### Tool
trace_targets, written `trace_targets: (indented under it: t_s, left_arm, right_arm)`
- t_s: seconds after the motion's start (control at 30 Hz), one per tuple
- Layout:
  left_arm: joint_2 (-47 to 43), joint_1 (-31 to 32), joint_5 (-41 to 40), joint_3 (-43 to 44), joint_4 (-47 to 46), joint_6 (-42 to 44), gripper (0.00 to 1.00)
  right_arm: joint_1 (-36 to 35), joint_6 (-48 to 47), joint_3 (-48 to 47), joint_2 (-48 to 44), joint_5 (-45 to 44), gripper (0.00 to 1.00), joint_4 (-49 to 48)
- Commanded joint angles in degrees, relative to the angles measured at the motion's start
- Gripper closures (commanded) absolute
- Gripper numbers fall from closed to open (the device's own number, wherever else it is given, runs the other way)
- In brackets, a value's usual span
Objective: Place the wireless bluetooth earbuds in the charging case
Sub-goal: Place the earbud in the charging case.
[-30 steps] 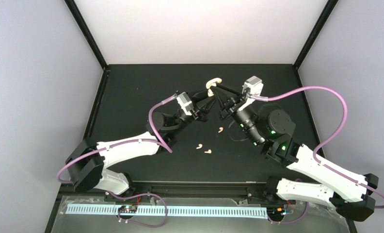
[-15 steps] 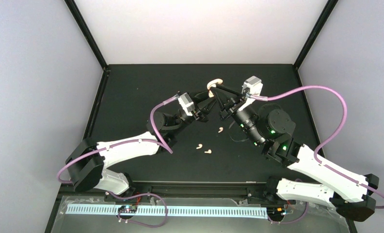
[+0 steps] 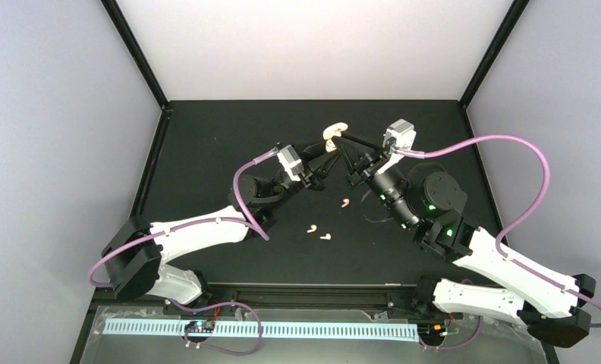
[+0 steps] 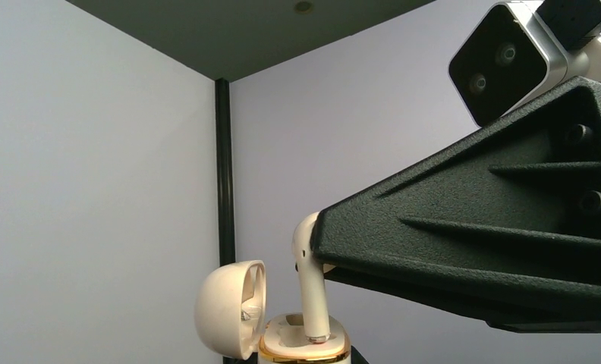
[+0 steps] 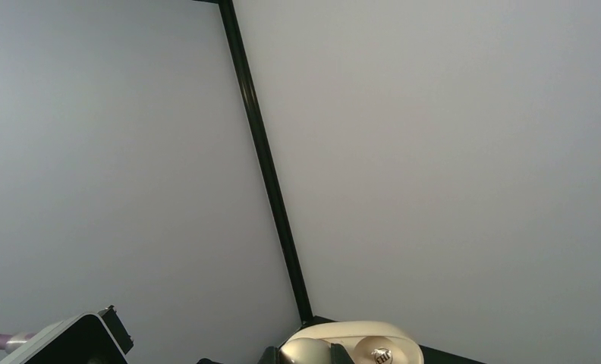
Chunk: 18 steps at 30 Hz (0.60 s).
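"Where's the earbud (image 4: pixel 309 292) sitting?"

"It's standing upright, long axis twelve-to-six. The stem is pointing to six and just entering the charging case (image 4: pixel 290 334), whose lid (image 4: pixel 229 307) is hanging open at nine."

"Who's holding it?"

"The right gripper (image 3: pixel 341 139) is reaching in from three o'clock and pinching its head, jaws nearly closed. The left gripper (image 3: pixel 325 154) seems to be clamping the case from below. Three loose earbuds (image 3: pixel 325 236) are lying toward six."

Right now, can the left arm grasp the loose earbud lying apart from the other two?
Probably not: the way to that earbud looks free, but the left tool is shut on the charging case.
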<state>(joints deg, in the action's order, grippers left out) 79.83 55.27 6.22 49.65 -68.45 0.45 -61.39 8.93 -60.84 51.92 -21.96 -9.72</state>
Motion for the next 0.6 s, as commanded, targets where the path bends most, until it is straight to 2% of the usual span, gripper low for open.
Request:
trace_targets:
  t_s: [0.0, 0.57]
  left_arm:
    - [-1.4, 0.46, 1.16, 2.04, -2.44, 0.43, 0.98]
    - [-2.12, 0.55, 2.83, 0.98, -2.23, 1.94, 0.98]
  right_arm:
    - [-0.4, 0.44, -0.02, -0.69, -0.72, 0.9, 0.79]
    - [-0.4, 0.98, -0.79, -0.16, 0.47, 0.9, 1.88]
